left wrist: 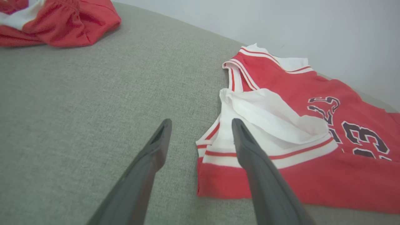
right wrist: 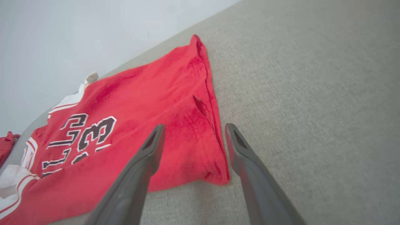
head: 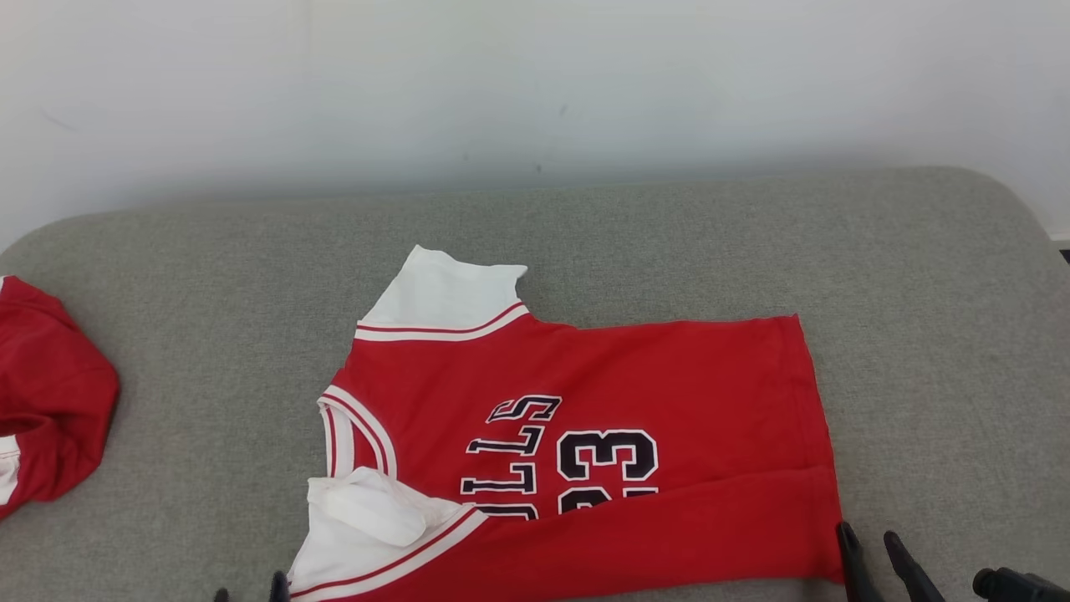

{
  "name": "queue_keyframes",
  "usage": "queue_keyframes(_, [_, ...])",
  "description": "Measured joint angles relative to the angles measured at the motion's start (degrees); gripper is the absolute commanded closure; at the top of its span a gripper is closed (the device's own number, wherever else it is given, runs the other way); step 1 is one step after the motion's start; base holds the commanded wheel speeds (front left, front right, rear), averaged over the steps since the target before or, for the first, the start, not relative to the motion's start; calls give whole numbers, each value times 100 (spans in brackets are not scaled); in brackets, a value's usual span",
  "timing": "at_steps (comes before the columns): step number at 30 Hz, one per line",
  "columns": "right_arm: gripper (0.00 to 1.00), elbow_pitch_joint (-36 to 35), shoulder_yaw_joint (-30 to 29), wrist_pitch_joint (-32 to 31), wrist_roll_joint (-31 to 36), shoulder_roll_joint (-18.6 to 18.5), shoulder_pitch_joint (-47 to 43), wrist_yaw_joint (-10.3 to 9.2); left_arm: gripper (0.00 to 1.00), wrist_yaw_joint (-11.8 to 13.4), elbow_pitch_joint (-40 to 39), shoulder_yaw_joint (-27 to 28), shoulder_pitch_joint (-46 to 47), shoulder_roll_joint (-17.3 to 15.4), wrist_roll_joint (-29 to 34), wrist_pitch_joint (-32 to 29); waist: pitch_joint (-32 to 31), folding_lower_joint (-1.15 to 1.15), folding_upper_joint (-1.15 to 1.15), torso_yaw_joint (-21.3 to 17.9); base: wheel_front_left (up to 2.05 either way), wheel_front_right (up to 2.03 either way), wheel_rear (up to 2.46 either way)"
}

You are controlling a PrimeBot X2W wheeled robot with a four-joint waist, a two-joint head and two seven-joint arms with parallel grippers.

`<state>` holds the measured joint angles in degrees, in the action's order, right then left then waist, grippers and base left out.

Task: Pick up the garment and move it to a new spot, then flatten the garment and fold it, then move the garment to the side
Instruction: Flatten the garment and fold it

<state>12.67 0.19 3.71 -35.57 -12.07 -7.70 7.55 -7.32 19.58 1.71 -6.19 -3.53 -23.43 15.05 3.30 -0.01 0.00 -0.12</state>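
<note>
- Left gripper (left wrist: pixel 201 125): fingers spread wide, gripping nothing, tips low over the grey cushion (left wrist: pixel 78 125).
- Right at its tips lies the shoulder end of the jersey (left wrist: pixel 312 184). One finger shows over bare cushion and the other crosses the white sleeve (left wrist: pixel 268 122) in the wrist view. Touching or just above, I cannot tell.
- That sleeve is bunched and turned in on the red body, just ahead of the left gripper.
- Right gripper (right wrist: pixel 194 128): spread wide too, holding nothing.
- The hem corner (right wrist: pixel 215 172) sits between its two fingers in the wrist view, one finger over red cloth, the other over cushion.
- Between the two grippers the jersey lies spread out, collar end toward the left gripper, hem toward the right one.
- The edge nearest both grippers is folded up over the body, covering the lower part of the 23 (head: pixel 606 456) and of the lettering.
- The far sleeve (head: pixel 443 293) sticks out on the side away from both grippers.
- Well off to the outside of the left gripper, a second garment (head: pixel 50 393), red, sits in a heap, apart from the jersey.
- Beyond it all stands a white wall (head: pixel 535 84).
</note>
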Motion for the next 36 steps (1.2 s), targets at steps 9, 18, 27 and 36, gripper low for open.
queue_keyframes(9, [0, -428, 404, 924, 687, -54, 215, 0, 0, 97, -1137, 293, -83, 38, 1267, 0, -77, 1, 0, 123, 0, 0, 0])
queue_keyframes(18, [0, -623, 294, 1128, 1512, 386, 491, 0, 0, 288, -1401, 324, 81, 55, 1652, 0, -95, 1, 0, 212, 0, 0, 0])
queue_keyframes(27, [0, -1110, -231, 1143, 2324, 864, 141, 0, 0, 431, -1283, 259, 10, 60, 1690, 0, -40, 1, 0, 153, 0, 0, 0])
queue_keyframes(36, [0, -999, -332, 1143, 2409, 906, 70, 0, 0, 480, -1192, 212, -79, 62, 1764, 0, -37, 1, 0, 23, 0, 0, 0])
